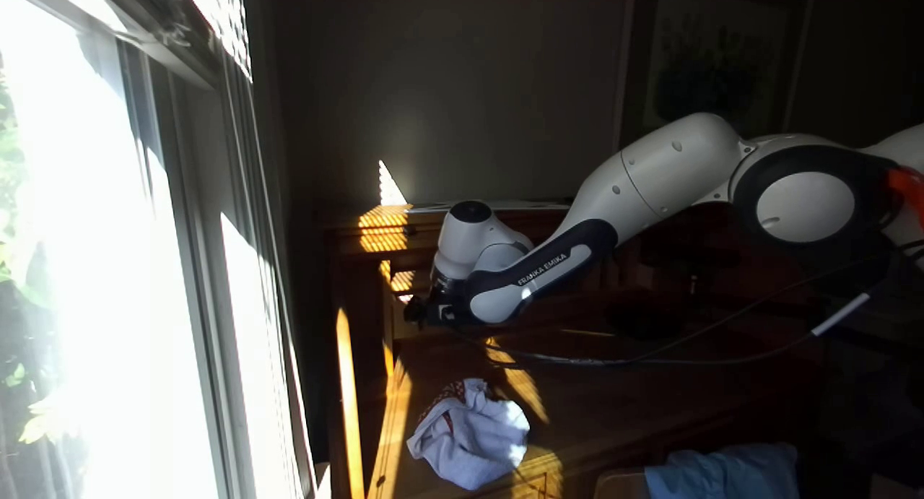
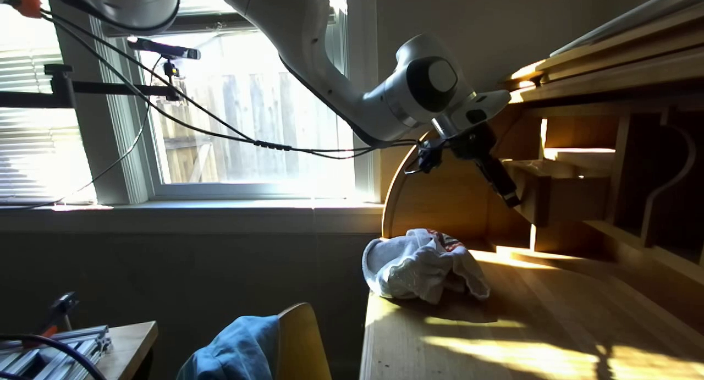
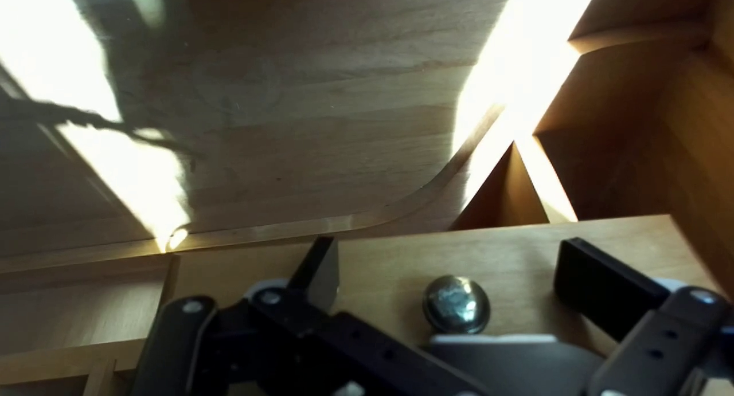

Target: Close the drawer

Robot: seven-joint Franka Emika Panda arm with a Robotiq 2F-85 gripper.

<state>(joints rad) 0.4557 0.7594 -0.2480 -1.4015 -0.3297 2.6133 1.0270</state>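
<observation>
Your drawer (image 2: pixel 577 198) juts from the upper part of the desk (image 2: pixel 542 311) in an exterior view, so it isn't closed yet. Your gripper (image 3: pixel 448 273) stands wide, straddling the knob (image 3: pixel 457 305) without clasping it; whether it touches the drawer, I can't tell. Probably all you have left is the push inward.

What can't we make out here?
Drawer knob: clear in wrist view; hidden by gripper in an exterior view.
Wall picture: too dark in an exterior view.
Arm: base cut off by frame edges, both exterior views.
Cloth: its folds hide anything underneath, both exterior views.
</observation>
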